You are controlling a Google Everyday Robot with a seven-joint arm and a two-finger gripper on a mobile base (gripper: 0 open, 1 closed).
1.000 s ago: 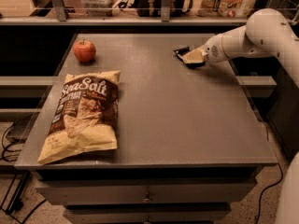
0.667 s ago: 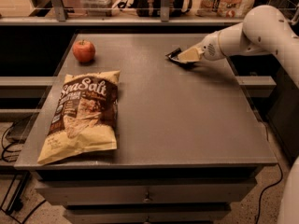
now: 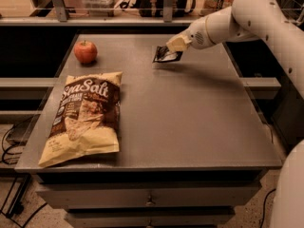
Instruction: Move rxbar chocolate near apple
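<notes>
The rxbar chocolate, a small flat bar in a shiny black wrapper, hangs tilted in my gripper just above the far middle of the table. The gripper is shut on its right end, and the white arm reaches in from the upper right. The apple, red with a short stem, sits on the table's far left corner, well to the left of the bar.
A large yellow-and-brown Sea Salt chip bag lies on the left half of the grey table. A shelf with clutter runs behind the table's far edge. Drawers sit under the front edge.
My gripper has carried the rxbar chocolate leftward along the table's far side, from the far right toward the middle, closer to the apple. The apple and chip bag have not moved.
</notes>
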